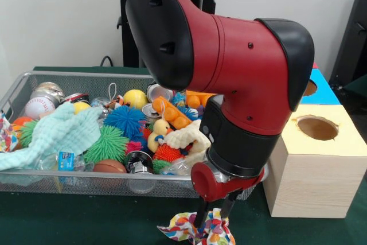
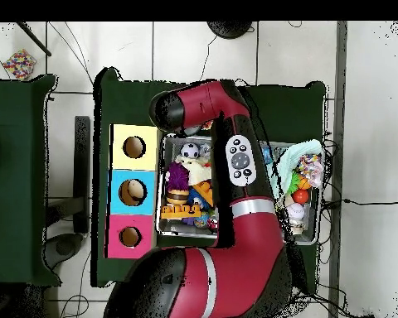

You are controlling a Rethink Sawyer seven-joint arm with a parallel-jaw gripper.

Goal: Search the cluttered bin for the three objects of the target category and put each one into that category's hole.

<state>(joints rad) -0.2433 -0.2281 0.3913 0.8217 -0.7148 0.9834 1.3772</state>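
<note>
My gripper [image 1: 213, 217] is open around a white cloth with multicoloured dots [image 1: 198, 229], just above the green table in front of the wire mesh bin [image 1: 86, 181]. It is left of the yellow-topped box [image 1: 312, 187], whose round hole [image 1: 317, 127] is uncovered. A second dotted cloth [image 1: 6, 136] hangs at the bin's left end; it shows in the overhead view [image 2: 313, 170] too. In the overhead view the arm [image 2: 235, 157] hides the gripper and the cloth there. The yellow box's hole [image 2: 134, 146] lies beside the bin [image 2: 160, 199].
The bin holds a mint cloth [image 1: 57, 133], spiky balls [image 1: 123, 120], a baseball [image 1: 39, 107], cans and rubber ducks. The blue-topped box [image 1: 321, 87] stands behind the yellow one, the red-topped box [image 2: 130, 236] beyond it. A dotted scrap [image 2: 20, 63] lies off the table.
</note>
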